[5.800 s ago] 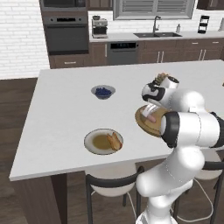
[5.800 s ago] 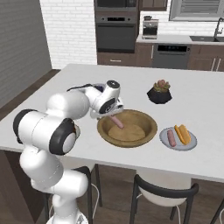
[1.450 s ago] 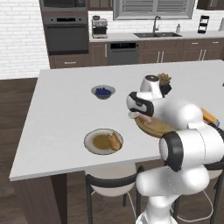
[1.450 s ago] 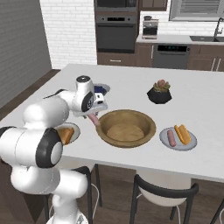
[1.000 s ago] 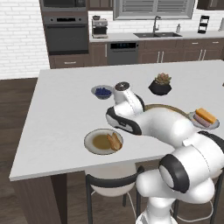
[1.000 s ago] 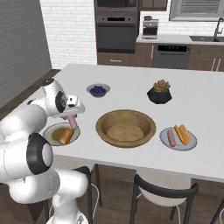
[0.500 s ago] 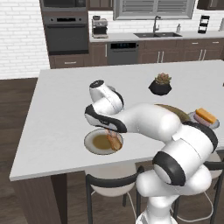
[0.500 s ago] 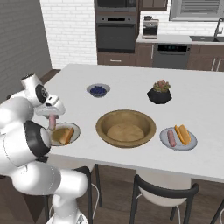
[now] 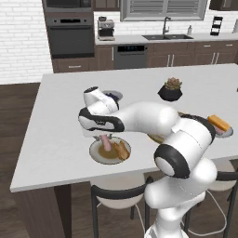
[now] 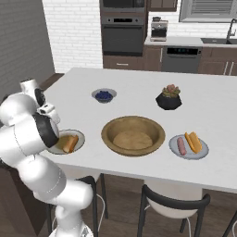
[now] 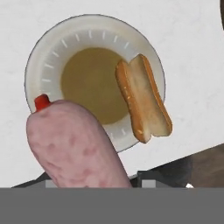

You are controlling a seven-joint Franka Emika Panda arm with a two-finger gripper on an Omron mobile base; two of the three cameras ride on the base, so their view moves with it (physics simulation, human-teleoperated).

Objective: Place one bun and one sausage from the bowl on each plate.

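At the near edge of the desk (image 9: 56, 139), the gripper (image 9: 105, 137) hung just above the left-hand plate (image 9: 100, 155) with a pink sausage (image 9: 106, 142) clamped between its jaws, the sausage pointing down over the plate's brown centre; in the hand view that sausage (image 11: 74, 144) loomed large in the foreground over the plate (image 11: 48, 57), with a small red tip showing at its far end; a split bun (image 11: 142, 98) lay on the plate's rim side, apart from the sausage, and the same bun (image 10: 70, 143) showed orange-tan on the plate (image 10: 78, 136) in the right base view, where the arm's white elbow covered the plate's near-left part; further along the desk's near side, the wooden bowl (image 10: 133, 135) sat between the two plates, wide and shallow, its inside showing only bare wood; to its right the second plate (image 10: 202, 152) carried a sausage (image 10: 181, 146) and a bun (image 10: 193, 141) lying side by side, just beside each other; beyond the bowl, toward the desk's middle, a small grey bowl of blue berries (image 10: 104, 95) stood to the left and a black pot with a plant (image 10: 168, 98) to the right, well apart; past the desk, dark cabinets ran along the far wall with a built-in oven (image 10: 123, 33) and a sink (image 9: 167, 36).
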